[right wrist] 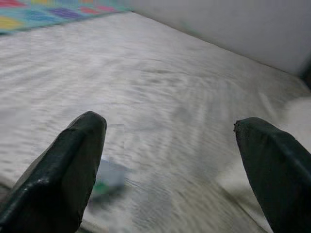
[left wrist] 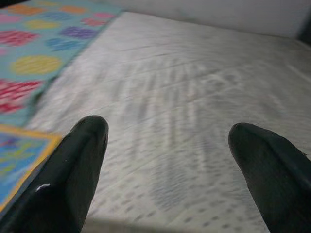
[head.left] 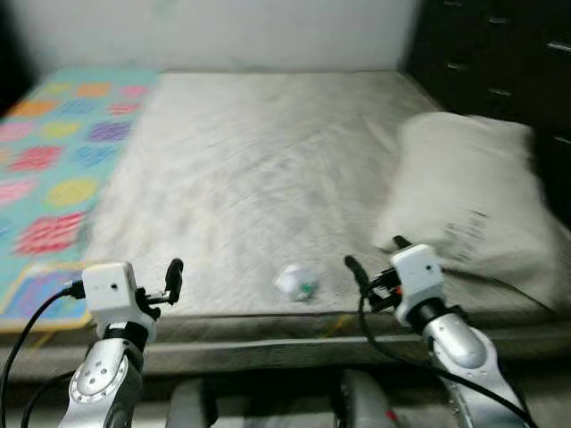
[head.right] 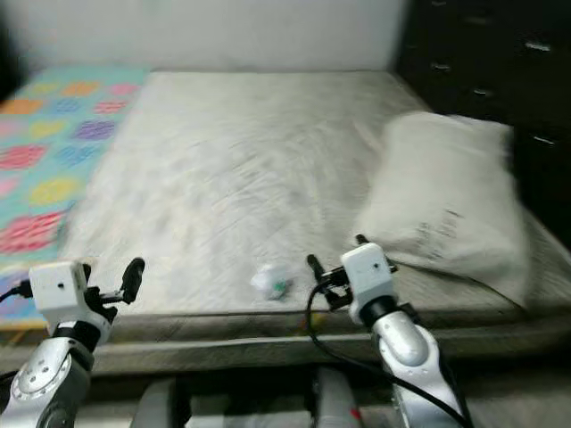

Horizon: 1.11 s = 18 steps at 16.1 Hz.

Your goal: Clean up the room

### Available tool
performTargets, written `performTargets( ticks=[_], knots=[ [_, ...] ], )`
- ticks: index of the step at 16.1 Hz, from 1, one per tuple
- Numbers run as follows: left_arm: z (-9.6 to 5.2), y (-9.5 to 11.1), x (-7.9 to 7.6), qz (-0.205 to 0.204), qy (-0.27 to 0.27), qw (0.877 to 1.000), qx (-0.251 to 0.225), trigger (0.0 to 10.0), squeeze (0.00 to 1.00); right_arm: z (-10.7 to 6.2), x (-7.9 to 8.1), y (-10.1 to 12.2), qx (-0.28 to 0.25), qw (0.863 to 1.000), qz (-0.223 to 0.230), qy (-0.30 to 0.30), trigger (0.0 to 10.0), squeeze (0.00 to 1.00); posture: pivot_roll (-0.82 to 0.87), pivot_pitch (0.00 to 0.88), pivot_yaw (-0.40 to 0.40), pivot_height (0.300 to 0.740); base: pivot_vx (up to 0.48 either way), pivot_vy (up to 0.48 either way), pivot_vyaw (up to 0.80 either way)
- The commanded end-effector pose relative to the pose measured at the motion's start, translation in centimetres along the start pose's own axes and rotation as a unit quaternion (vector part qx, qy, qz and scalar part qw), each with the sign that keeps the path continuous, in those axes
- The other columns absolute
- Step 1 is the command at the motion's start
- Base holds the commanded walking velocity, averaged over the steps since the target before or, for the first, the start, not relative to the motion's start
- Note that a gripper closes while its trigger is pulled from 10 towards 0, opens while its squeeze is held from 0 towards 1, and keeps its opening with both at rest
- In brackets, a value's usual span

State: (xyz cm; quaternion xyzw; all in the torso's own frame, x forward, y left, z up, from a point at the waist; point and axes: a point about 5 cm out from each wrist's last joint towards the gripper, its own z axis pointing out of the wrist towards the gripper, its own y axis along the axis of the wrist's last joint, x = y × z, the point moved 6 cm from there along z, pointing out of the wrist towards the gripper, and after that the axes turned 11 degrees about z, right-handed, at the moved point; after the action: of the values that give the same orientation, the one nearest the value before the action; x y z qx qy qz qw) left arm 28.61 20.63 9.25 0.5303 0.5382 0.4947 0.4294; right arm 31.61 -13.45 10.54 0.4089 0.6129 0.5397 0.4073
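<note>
A small crumpled white wrapper with a green spot [head.left: 297, 282] lies on the pale mattress [head.left: 259, 169] near its front edge. My right gripper [head.left: 375, 251] hovers open just to the right of it, over the bed's edge. In the right wrist view the wrapper [right wrist: 108, 177] sits beside one black finger [right wrist: 73, 165], in the gap between the two. My left gripper [head.left: 169, 281] is open over the bed's front left corner, well to the left of the wrapper, and holds nothing. The left wrist view shows bare sheet between its fingers [left wrist: 73, 170].
A large white pillow [head.left: 473, 201] lies on the right side of the bed, close behind my right gripper. A colourful patterned quilt [head.left: 53, 169] covers the bed's left side. A dark dresser [head.left: 500, 53] stands at the far right, and a pale wall runs behind.
</note>
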Motion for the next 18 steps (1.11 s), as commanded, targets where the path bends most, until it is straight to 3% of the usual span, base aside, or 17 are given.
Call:
performTargets(
  ticks=[1, 4, 7, 12, 18],
  knots=[
    [0.0, 0.0, 0.1, -0.004, 0.004, 1.0, 0.004, 10.0, 0.0, 0.4, 0.3, 0.8, -0.012, 1.0, -0.007, 0.009, 10.0, 0.0, -0.16, 0.0, -0.031, 0.59, 0.0, 0.0, 0.8],
    [-0.1, -0.2, -0.2, -0.017, 0.0, 1.0, 0.013, 10.0, 0.0, 1.3, 0.3, 0.8, -0.008, 1.0, -0.011, 0.01, 10.0, 0.0, -0.15, 0.0, -0.037, 0.59, 0.0, 0.0, 0.8],
    [0.0, -0.1, -0.8, -0.027, -0.014, 0.999, 0.017, 10.0, 0.0, 2.2, 0.1, 0.9, -0.003, 1.0, -0.011, 0.0, 10.0, 0.0, -0.15, 0.0, -0.037, 0.59, 0.0, 0.0, 0.0],
    [-0.2, -0.2, -1.1, -0.033, -0.026, 0.999, 0.022, 10.0, 0.0, 1.6, 0.7, 0.5, -0.002, 1.0, 0.013, 0.009, 10.0, 0.0, -0.15, 0.0, -0.039, 0.59, 0.0, 0.0, 0.0],
    [-0.3, -0.1, -1.4, -0.04, -0.025, 0.999, 0.026, 10.0, 0.0, 1.3, 1.3, 0.2, 0.006, 1.0, 0.018, 0.021, 10.0, 0.0, -0.15, 0.014, -0.049, 0.531, 0.0, 0.0, 0.0]
  ],
)
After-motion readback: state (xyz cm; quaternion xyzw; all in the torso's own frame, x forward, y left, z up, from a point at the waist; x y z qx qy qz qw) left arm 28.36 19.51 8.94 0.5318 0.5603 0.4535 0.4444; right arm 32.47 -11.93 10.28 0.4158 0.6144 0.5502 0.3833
